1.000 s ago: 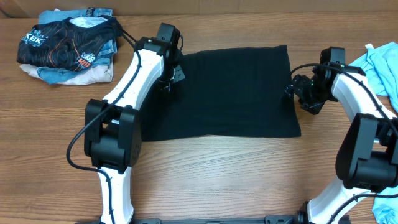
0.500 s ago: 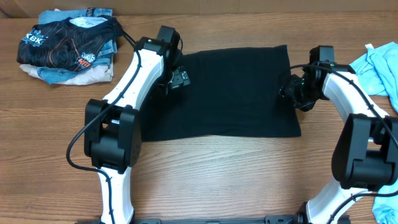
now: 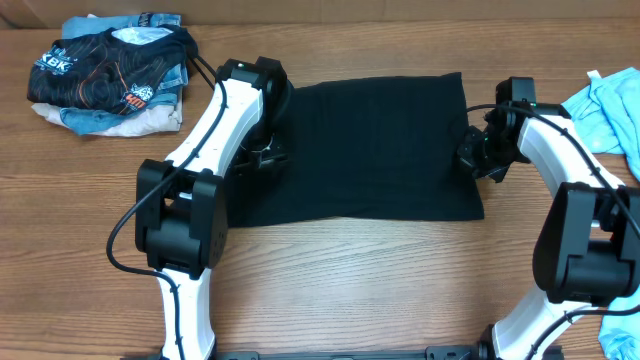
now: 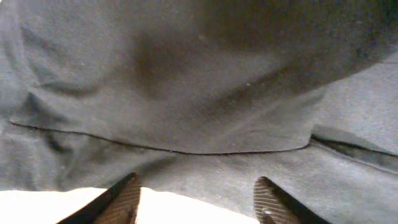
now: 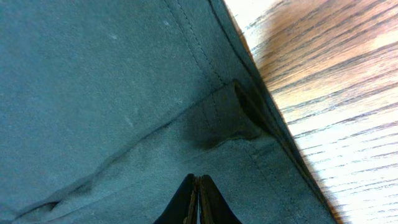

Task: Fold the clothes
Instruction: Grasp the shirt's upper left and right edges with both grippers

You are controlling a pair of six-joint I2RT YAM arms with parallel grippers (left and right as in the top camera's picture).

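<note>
Wood-grain table (image 3: 330, 280), soft black rectangular T-shirt (image 3: 380, 150)

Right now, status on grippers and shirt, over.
Left gripper open, right gripper shut, grip unclear. Shirt flat, both at its edges. Pile far left, apart.

Overhead straight down; both wrists close on T-shirt (image 3: 370, 150).

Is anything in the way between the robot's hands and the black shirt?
No, nothing visible. The left gripper is open right over the black shirt, and the right gripper is shut at its right edge. The printed pile and blue cloth lie off to the sides.
</note>
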